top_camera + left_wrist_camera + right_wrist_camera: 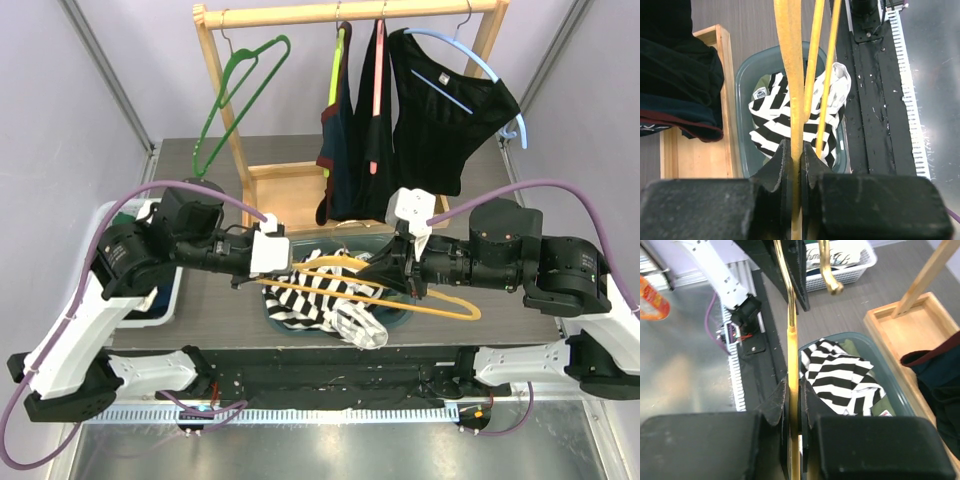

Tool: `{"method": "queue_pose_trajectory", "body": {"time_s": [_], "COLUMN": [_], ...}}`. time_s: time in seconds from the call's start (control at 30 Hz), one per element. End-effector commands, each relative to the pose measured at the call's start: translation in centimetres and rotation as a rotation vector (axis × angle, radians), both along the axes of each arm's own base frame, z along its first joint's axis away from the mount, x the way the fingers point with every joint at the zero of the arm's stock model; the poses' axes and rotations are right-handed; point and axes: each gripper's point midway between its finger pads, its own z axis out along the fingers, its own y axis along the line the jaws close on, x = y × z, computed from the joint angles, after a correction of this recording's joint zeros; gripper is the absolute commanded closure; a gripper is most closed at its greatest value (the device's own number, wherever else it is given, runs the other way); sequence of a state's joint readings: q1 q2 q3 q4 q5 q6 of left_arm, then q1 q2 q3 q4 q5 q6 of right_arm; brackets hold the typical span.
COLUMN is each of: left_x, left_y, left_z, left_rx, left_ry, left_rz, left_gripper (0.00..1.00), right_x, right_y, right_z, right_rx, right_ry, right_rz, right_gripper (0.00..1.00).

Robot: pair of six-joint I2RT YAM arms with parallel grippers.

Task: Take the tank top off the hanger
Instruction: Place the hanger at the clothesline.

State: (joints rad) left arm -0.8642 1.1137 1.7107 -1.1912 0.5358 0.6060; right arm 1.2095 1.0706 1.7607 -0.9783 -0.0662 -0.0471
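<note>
I have left gripper [795,156] and right gripper [794,391] both clamping yellow hanger [445,307]; striped tank top [771,117] looks freed, lying in mid-frame bin [746,67].

Left arm [65,345] and right arm [615,330]: 2 white lower links, black motor joints, looping purple cables [175,183], matte black fingers [772,167].

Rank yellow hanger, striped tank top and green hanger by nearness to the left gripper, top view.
1. Yellow plastic hanger: in the left gripper's jaws.
2. Black-and-white striped tank top: just below it.
3. Green wire hanger: far back, upper left.
</note>
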Motion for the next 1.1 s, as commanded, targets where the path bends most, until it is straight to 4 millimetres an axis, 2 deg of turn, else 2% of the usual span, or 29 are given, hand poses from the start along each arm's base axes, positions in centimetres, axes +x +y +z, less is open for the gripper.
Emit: {"method": "queue_pose_trajectory", "body": {"time_s": [0.0,0.03,0.07,0.17,0.2,0.3,0.33,0.47,0.53,0.57,0.63,0.73,0.77,0.8,0.9,1.0,1.07], "left_x": [0.1,0.3,0.4,0.0,-0.7,-1.3,-2.2,-3.4,-3.8,-3.4,-2.7,0.0,1.1,2.9,6.5,8.3,9.3], "left_y": [0.4,0.6,1.0,2.4,3.3,5.0,5.9,8.3,9.3,9.7,10.5,11.9,12.2,13.5,15.7,15.3,15.7], "left_z": [3.0,3.3,4.6,6.6,8.2,10.6,11.4,12.4,12.3,12.6,12.0,12.0,11.7,11.6,10.5,8.9,8.7], "left_rx": [-0.077,-0.084,-0.111,-0.149,-0.196,-0.273,-0.305,-0.362,-0.384,-0.41,-0.427,-0.48,-0.503,-0.511,-0.498,-0.427,-0.415], "left_ry": [-0.046,-0.055,-0.081,-0.115,-0.126,-0.155,-0.177,-0.209,-0.208,-0.202,-0.19,-0.157,-0.123,-0.129,-0.102,-0.041,-0.047], "left_rz": [0.02,0.039,0.054,0.086,0.107,0.164,0.169,0.241,0.287,0.342,0.419,0.627,0.705,0.836,1.095,1.166,1.22], "left_gripper": [1.0,1.0,1.0,1.0,1.0,1.0,1.0,1.0,1.0,1.0,1.0,1.0,0.99,1.0,1.0,0.99,0.99], "right_x": [2.5,3.0,4.0,5.5,5.6,6.6,6.6,7.1,7.2,6.9,6.7,6.8,7.0,7.2,7.7,8.4,8.6], "right_y": [-1.0,-1.2,-1.8,-3.3,-4.1,-6.0,-7.0,-11.1,-12.7,-13.8,-14.4,-14.2,-13.6,-13.2,-10.8,-8.2,-6.7], "right_z": [2.0,2.1,2.1,3.2,3.7,4.9,5.5,8.5,9.2,10.1,10.5,10.5,9.9,9.4,6.8,3.2,0.9], "right_rx": [0.089,0.095,0.097,0.143,0.164,0.216,0.247,0.423,0.482,0.534,0.559,0.55,0.515,0.49,0.379,0.235,0.148], "right_ry": [-0.053,-0.057,-0.067,-0.095,-0.101,-0.122,-0.129,-0.127,-0.124,-0.125,-0.124,-0.121,-0.12,-0.12,-0.114,-0.114,-0.11], "right_rz": [-0.159,-0.19,-0.257,-0.372,-0.399,-0.495,-0.52,-0.66,-0.707,-0.713,-0.718,-0.718,-0.717,-0.718,-0.7,-0.674,-0.645], "right_gripper": [0.85,0.79,0.64,0.47,0.46,0.41,0.4,0.36,0.34,0.34,0.34,0.34,0.35,0.36,0.43,0.48,0.52]}}
